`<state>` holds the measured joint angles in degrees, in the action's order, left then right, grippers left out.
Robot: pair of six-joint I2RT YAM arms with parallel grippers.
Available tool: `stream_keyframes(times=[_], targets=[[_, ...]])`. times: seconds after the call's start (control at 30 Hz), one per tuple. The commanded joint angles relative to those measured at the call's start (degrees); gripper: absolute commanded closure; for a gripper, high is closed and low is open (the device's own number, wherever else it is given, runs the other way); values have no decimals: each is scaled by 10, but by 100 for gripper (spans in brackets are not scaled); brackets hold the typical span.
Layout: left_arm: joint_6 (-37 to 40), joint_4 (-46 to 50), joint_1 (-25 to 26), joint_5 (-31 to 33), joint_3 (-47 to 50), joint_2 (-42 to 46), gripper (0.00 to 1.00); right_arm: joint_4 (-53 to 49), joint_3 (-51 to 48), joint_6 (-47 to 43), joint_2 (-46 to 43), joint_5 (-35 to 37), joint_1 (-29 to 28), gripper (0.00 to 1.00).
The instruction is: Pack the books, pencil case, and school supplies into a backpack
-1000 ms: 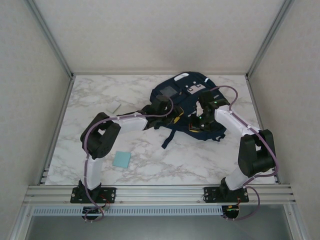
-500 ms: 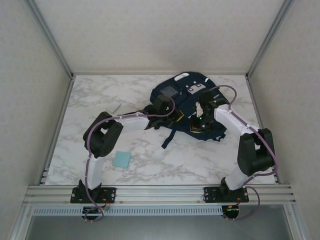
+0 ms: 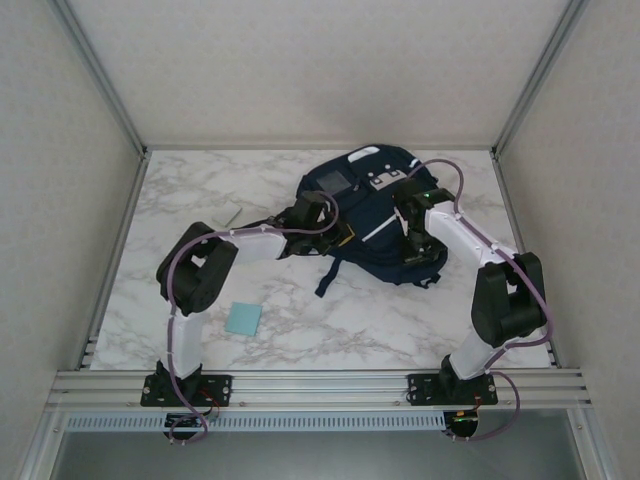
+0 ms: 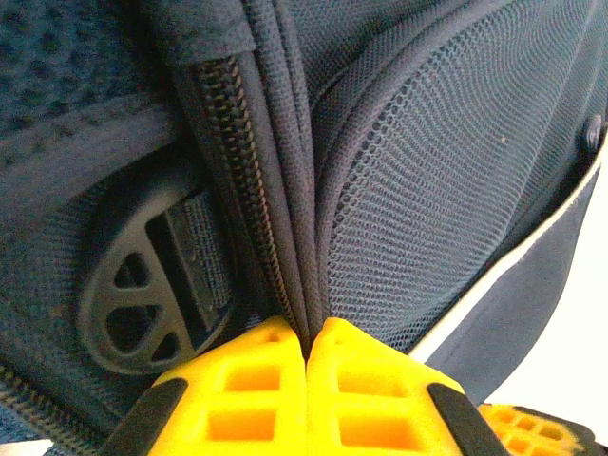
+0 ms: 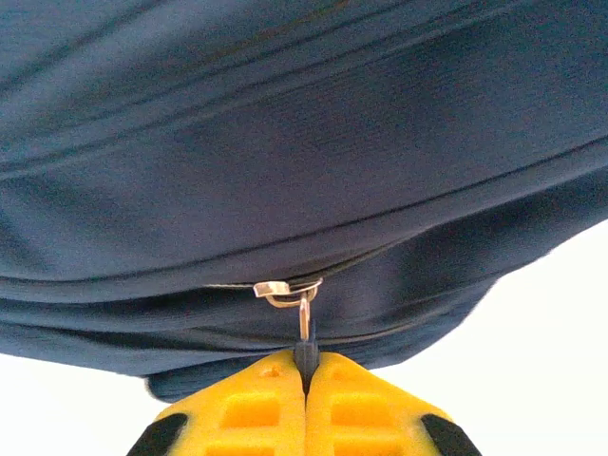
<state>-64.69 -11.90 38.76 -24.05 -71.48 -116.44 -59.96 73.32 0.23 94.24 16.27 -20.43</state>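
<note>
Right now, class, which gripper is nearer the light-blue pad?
Left. The left gripper clamps the backpack's edge beyond the pad; the right gripper holds a zipper pull farther across the backpack.

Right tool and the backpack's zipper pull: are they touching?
Touching. The right wrist view shows the right tool shut on the dark tab of the zipper pull hanging from the backpack.

A white marble-patterned table (image 3: 300, 345) stood in a plain booth, closed in by a pale, finely textured back wall (image 3: 320, 70) and matching side walls (image 3: 50, 220). Slim metal posts (image 3: 100, 75) ran up the rear corners. A ribbed aluminium rail (image 3: 320, 385) edged the near side, and the light was soft and even.
</note>
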Motion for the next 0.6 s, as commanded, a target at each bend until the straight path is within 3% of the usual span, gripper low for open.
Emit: stream_keyframes(times=[0.0, 0.33, 0.57], targets=[[38, 95, -40, 56, 25, -1, 100, -1, 19, -114, -1, 143, 12, 100], [124, 163, -90, 55, 2, 41, 100, 156, 45, -367, 32, 165, 73, 100], [209, 233, -142, 63, -59, 26, 100, 182, 16, -340, -17, 78, 48, 100]])
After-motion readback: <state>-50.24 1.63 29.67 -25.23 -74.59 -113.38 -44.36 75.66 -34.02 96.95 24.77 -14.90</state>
